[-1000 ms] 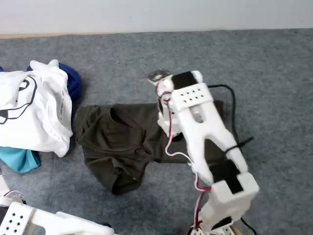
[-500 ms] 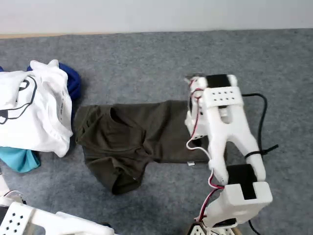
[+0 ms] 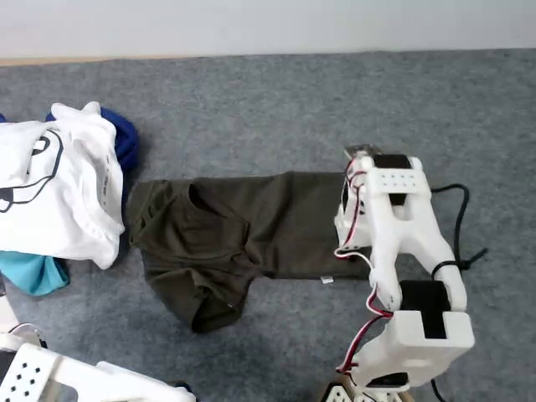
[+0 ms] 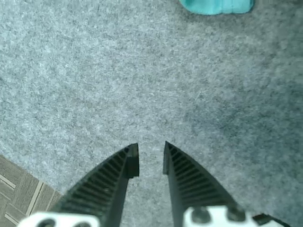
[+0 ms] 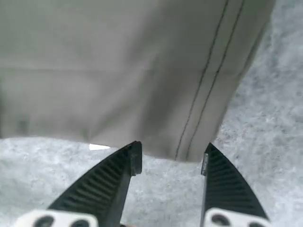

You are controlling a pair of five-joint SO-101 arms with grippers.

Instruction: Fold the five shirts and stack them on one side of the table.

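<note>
The right arm (image 3: 394, 226) covers the hem end of the dark shirt (image 3: 226, 230). Left of the dark shirt, the white shirt (image 3: 59, 184) runs out of view and buries most of the blue shirt (image 3: 126, 142) and the teal shirt (image 3: 33, 272) (a corner of each shows). Below-left of it, the left arm (image 3: 50, 377) is cut off.

High and right wrist (close) views share dark shirt (image 3: 251, 226)

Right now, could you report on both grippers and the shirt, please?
Right gripper open over crumpled dark olive shirt's hem corner. Left gripper slightly open above grey carpet, empty. Nothing in the way.
</note>
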